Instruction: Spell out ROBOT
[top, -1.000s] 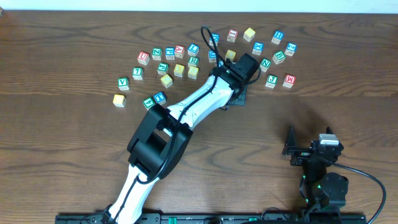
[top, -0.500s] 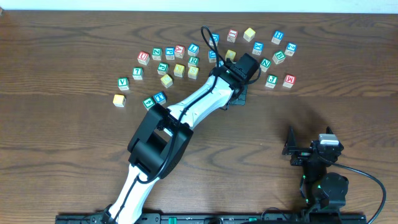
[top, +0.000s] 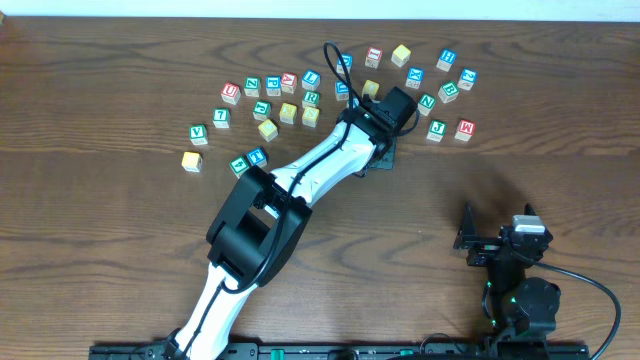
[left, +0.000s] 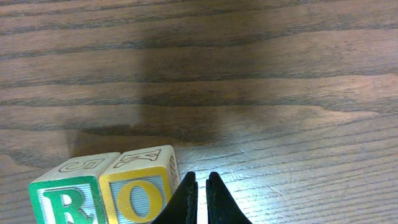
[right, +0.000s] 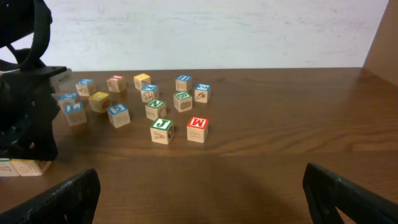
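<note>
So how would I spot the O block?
Follow the long white arm to its shut left gripper. In that wrist view two blocks sit side by side just left of it. The O block is the one nearer the gripper, yellow-edged, while the R block beside it is green-edged.
</note>
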